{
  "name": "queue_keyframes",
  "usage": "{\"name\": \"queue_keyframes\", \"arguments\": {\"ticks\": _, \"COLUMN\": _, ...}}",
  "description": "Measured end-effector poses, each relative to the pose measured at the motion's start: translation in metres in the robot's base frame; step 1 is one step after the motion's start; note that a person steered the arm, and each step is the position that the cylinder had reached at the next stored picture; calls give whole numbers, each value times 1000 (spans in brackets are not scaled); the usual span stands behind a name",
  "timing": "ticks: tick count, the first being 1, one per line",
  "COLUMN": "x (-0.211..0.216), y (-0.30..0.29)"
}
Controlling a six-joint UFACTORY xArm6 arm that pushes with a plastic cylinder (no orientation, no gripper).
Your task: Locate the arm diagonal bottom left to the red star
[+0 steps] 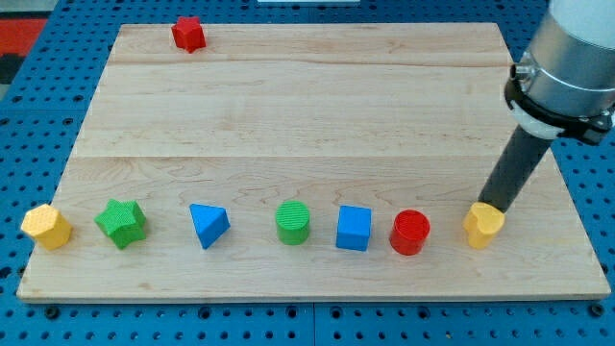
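Tip at the lower end of the dark rod, set down at the view's right side of the wooden board, touching or just behind the top edge of the yellow block; exact contact cannot be told. No jaws on the rod, so nothing grasped, only resting against or beside that block. Rod rising from the tip toward the view's upper right into the grey arm housing.

Outward from the tip, toward the view's left, along the board's lower row:
- red cylinder, just beside the yellow block, apart from it
- blue cube, next left
- green cylinder, further left
- blue triangular block, well left of the tip
- green star, far left
- yellow hexagonal block, at the board's left edge, farthest in the row

Red star: far from the tip, up and to the view's left, at the board's top edge near its left corner. Tip well apart from it, on the opposite side of the board
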State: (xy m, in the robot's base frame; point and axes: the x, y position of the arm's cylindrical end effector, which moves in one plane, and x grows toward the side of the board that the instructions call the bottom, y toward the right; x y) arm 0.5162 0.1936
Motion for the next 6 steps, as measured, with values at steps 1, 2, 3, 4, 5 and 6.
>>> {"name": "queue_keyframes", "arguments": {"ticks": 1, "x": 8, "y": -1}}
{"name": "queue_keyframes", "arguments": {"ticks": 2, "x": 7, "y": -2}}
{"name": "queue_keyframes", "arguments": {"ticks": 3, "x": -53, "y": -18}}
{"name": "queue_keyframes", "arguments": {"ticks": 4, "x": -89, "y": -105}}
{"name": "queue_keyframes", "arguments": {"ticks": 5, "x": -115, "y": -210}}
{"name": "queue_keyframes", "arguments": {"ticks": 6, "x": -149, "y": -315}}
